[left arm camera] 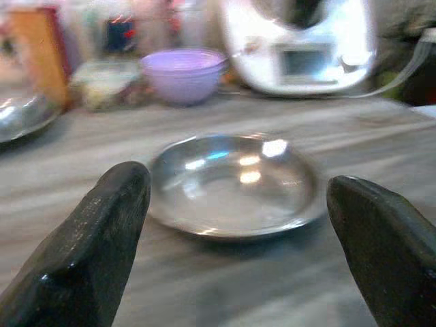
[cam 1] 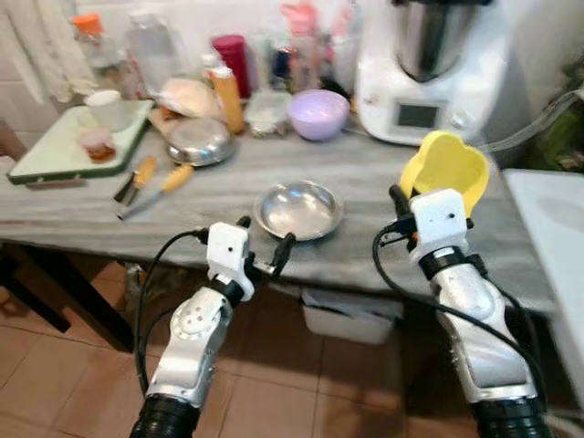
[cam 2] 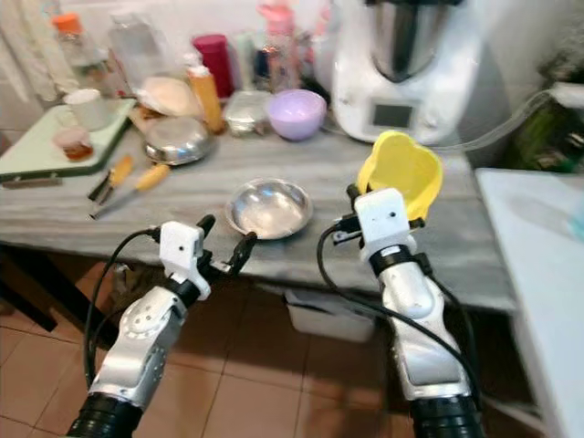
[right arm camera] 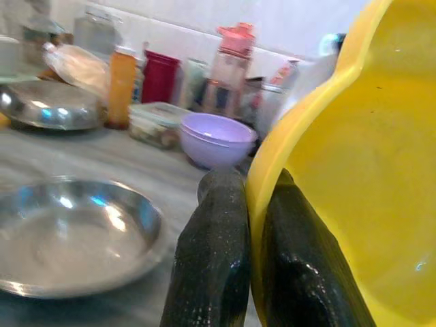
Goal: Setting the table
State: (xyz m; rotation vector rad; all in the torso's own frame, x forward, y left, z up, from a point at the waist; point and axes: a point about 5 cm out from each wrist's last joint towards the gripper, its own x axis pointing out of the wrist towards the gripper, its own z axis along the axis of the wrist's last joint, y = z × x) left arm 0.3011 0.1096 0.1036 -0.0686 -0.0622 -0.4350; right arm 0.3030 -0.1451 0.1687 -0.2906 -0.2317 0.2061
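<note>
The right gripper [cam 1: 408, 203] is clamped on the rim of a yellow bowl [cam 1: 447, 168], held tilted in the air to the right of the steel plate [cam 1: 298, 209]. The right wrist view makes the grip plain: two black fingers [right arm camera: 211, 266] pinch the bowl's edge, one on each side of the wall, something the eye views leave half hidden behind the white wrist housing.

The left gripper [cam 1: 265, 248] hangs at the table's front edge, just before the steel plate, its fingers spread wide with nothing between them. The left wrist view looks straight between them at the plate, shallow and shiny, lying flat on the grey table [cam 1: 383, 173].

Behind the plate, toward the wall, sit a lilac bowl [cam 1: 318, 113] and a white kitchen machine [cam 1: 429, 68]; the eye views add much that the left wrist view leaves out. To the plate's left lie an upturned steel dish [cam 1: 198, 140], an orange bottle [cam 1: 227, 99], two orange-handled tools [cam 1: 151, 182] and a green tray [cam 1: 64, 151] carrying a white cup [cam 1: 106, 108]. A row of jars and bottles lines the wall.

Below the table are terracotta floor tiles [cam 1: 55, 374] and a pale bin [cam 1: 351, 315] under the plate's side.
</note>
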